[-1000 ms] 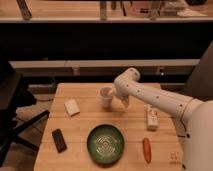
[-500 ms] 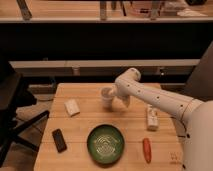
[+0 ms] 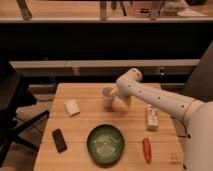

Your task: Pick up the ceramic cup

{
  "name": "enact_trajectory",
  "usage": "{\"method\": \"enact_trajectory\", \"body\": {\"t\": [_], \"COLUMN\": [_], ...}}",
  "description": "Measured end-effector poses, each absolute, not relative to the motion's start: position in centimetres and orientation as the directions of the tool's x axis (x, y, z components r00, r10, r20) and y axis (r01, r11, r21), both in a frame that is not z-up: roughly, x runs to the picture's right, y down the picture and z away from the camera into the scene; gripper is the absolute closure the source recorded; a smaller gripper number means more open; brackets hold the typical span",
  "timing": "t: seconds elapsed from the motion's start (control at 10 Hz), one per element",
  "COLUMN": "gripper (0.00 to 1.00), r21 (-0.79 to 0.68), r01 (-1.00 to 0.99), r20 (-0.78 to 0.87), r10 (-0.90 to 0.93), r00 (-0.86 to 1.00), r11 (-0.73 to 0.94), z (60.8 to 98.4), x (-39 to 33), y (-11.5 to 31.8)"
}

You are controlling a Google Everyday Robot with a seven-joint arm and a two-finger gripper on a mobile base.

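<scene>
The ceramic cup (image 3: 107, 96), small, white-grey and dark inside, stands upright on the far middle of the wooden table (image 3: 80, 90). My gripper (image 3: 117, 98) reaches down from the white arm on the right and sits right against the cup's right side, at cup height. The arm's wrist hides how the gripper meets the cup.
A green bowl (image 3: 106, 144) sits near the front. A white box-like item with dark marks lies to the right, with an orange-red carrot-like item (image 3: 146, 150) in front of it. A white packet (image 3: 72, 107) and a black device (image 3: 59, 140) lie on the left. A black chair (image 3: 10, 102) stands beside the table's left edge.
</scene>
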State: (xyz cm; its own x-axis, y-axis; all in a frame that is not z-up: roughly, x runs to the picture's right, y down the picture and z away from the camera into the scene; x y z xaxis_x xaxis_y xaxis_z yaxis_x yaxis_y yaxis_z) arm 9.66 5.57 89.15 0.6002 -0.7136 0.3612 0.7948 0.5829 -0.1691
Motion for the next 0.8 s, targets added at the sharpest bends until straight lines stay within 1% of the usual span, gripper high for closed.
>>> {"method": "enact_trajectory", "body": {"t": [0.8], "gripper": [0.20], "r21": [-0.170], "r01": [0.797], "r20": [0.356], "r10": [-0.718], "r00": [0.598], "r11": [0.580], "z": [89.33], "x": [10.61], "y": [5.56]}}
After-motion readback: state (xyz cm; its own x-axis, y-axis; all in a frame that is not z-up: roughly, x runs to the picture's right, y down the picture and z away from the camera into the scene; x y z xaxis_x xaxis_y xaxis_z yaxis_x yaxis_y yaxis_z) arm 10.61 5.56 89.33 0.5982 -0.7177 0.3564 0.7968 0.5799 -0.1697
